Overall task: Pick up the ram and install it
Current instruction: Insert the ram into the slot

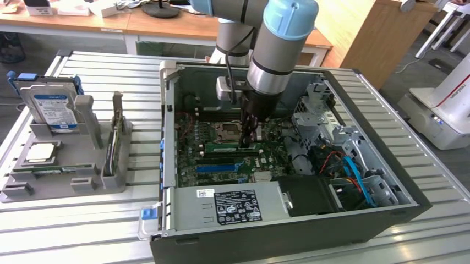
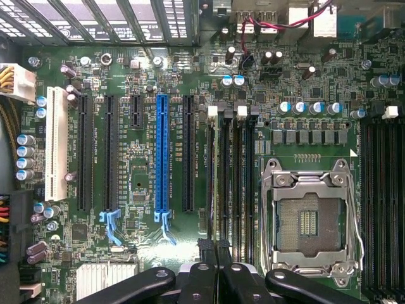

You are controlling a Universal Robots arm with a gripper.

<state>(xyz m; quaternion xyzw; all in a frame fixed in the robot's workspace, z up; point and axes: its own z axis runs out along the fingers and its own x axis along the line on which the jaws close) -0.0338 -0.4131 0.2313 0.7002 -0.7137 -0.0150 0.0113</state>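
On the exterior view's left, a grey holder (image 1: 88, 181) is sitting on the slatted desk (image 1: 74, 231), carrying the hard drive (image 1: 53, 107) and the square processor chip (image 1: 42, 153). Moving right into the open computer case (image 1: 294, 231), the ram (image 1: 222, 147) is lying along the memory slots (image 2: 231, 183), just beside the bare processor socket (image 1: 230, 131). The tool (image 1: 250, 144) is bearing down at the strip's right-hand end with its fingers clenched together. Whether they are pinching the strip's edge or only pressing on it cannot be told.

The risk is likely sitting in that one-ended contact. Force applied at one end could be tilting the strip, leaving the far end unlatched. A sideways slip could be sending the fingertips (image 2: 205, 250) onto the neighbouring socket (image 2: 310, 218).
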